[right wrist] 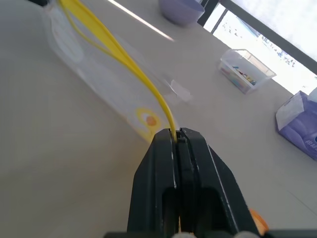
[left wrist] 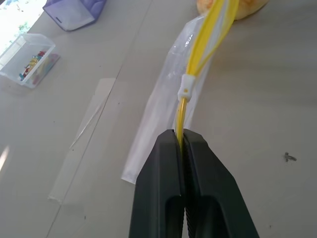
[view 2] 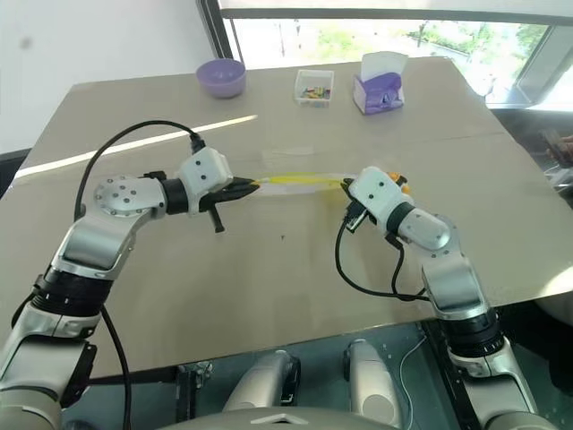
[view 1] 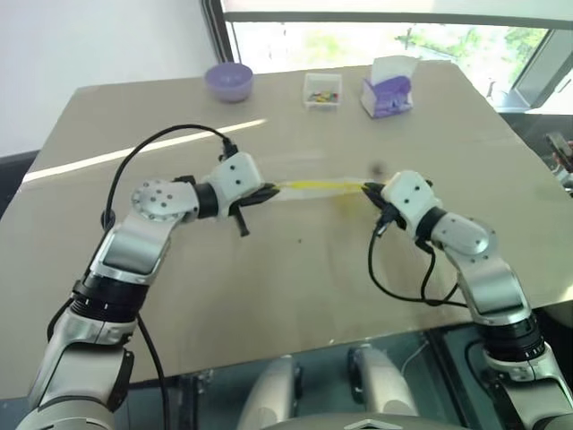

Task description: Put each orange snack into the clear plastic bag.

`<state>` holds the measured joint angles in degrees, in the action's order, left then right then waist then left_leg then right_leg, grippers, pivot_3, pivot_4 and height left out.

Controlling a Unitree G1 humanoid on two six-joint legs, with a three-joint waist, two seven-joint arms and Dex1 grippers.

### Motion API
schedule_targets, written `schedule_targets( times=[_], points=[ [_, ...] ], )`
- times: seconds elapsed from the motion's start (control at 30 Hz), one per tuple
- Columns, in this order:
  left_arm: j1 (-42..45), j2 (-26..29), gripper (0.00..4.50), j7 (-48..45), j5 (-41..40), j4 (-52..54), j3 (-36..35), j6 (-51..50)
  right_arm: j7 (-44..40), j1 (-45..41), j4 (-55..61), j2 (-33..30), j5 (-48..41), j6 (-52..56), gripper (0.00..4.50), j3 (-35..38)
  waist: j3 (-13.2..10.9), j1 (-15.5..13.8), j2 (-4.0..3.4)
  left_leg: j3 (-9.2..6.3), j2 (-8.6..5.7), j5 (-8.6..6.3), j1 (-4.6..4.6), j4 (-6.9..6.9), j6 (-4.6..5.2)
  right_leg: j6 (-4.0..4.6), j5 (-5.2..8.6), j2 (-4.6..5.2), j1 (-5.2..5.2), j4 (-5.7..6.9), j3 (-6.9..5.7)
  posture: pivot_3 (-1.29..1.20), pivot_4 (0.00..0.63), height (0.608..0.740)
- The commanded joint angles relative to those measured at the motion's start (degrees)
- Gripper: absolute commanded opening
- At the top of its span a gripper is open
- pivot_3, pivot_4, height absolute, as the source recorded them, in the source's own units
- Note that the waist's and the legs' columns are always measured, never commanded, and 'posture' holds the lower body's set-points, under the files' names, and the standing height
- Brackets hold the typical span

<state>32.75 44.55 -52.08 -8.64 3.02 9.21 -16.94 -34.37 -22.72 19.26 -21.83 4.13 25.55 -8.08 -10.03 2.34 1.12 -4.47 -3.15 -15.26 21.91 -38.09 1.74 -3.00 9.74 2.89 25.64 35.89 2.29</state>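
Both tools are pinched tight on the yellow zip strip of the flat clear plastic bag [view 1: 318, 186] — left tool [left wrist: 182, 139] at one end, right tool [right wrist: 176, 135] opposite — stretched above the beige tabletop [view 1: 269, 278]; the round orange-yellow snack [left wrist: 237, 7] lies beside the right tool.

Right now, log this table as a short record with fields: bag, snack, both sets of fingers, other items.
bag: clear plastic bag held stretched between both arms by its yellow zip strip
snack: orange snack on the table, outside the bag
left fingers: shut on one end of the zip strip
right fingers: shut on the other end
other items: purple bowl, small clear box, tissue box at the far edge
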Motion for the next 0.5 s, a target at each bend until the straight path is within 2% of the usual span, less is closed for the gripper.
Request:
schedule_targets(
  times=[0.03,0.17,0.27,0.37,0.4,0.43,0.5],
  points=[
    [1.4,-0.2,0.00,-0.4,0.3,-0.3,-1.8,1.4,1.6,-2.8,2.7,2.5,-1.1,0.7,0.04,-1.4,0.0,0.0,0.00,0.00,0.01,0.00,-0.01,0.00,0.00,0.00,0.00,-0.01,-0.01,0.01,-0.01,0.00,0.150,0.740],
    [2.1,-0.5,0.00,-0.8,0.6,-0.6,-1.7,1.5,2.8,-4.7,0.9,5.1,-0.8,0.3,0.04,-3.3,0.0,0.0,0.00,-0.01,0.04,0.00,-0.01,-0.04,0.00,0.00,0.00,-0.05,0.00,0.05,-0.01,0.00,0.150,0.740],
    [1.4,-0.3,0.00,-0.8,0.8,0.0,-2.1,1.4,2.1,-2.7,-0.1,1.4,1.8,-0.1,0.04,-4.3,0.0,-0.6,0.00,-0.08,-0.03,0.01,0.08,-0.18,-0.01,0.00,0.00,0.02,-0.04,0.03,-0.09,0.00,0.150,0.740],
    [0.6,0.1,0.00,-0.4,1.3,0.3,-2.5,1.7,0.9,-0.8,-1.5,-0.8,-0.4,-1.1,0.04,-2.3,0.0,-0.8,0.00,-0.05,-0.09,0.05,0.09,-0.21,-0.08,-0.01,0.00,0.10,-0.05,0.00,-0.10,0.00,0.150,0.740],
    [0.4,0.1,0.00,-0.4,1.4,0.4,-2.6,1.8,0.4,-0.2,-1.9,-1.7,-0.6,-1.9,0.64,-2.2,0.0,-0.8,0.00,-0.05,-0.09,0.05,0.09,-0.21,-0.08,-0.01,0.00,0.10,-0.05,-0.01,-0.09,0.00,0.150,0.740],
    [0.2,0.1,0.00,-0.3,1.5,0.7,-2.6,1.8,0.1,0.4,-2.0,-2.6,-0.6,-2.5,0.80,-2.3,0.0,-0.7,0.00,-0.05,-0.08,0.05,0.09,-0.20,-0.08,-0.01,0.00,0.09,-0.04,-0.01,-0.09,0.00,0.150,0.740],
    [0.0,-0.1,0.00,-0.1,1.6,0.9,-2.7,1.9,0.3,1.6,-1.5,-3.8,-0.6,-3.6,1.72,-1.6,0.0,-0.6,0.00,-0.04,-0.04,-0.01,0.08,-0.19,0.02,-0.01,0.00,0.07,-0.04,0.00,-0.09,0.00,0.150,0.740]
  ],
)
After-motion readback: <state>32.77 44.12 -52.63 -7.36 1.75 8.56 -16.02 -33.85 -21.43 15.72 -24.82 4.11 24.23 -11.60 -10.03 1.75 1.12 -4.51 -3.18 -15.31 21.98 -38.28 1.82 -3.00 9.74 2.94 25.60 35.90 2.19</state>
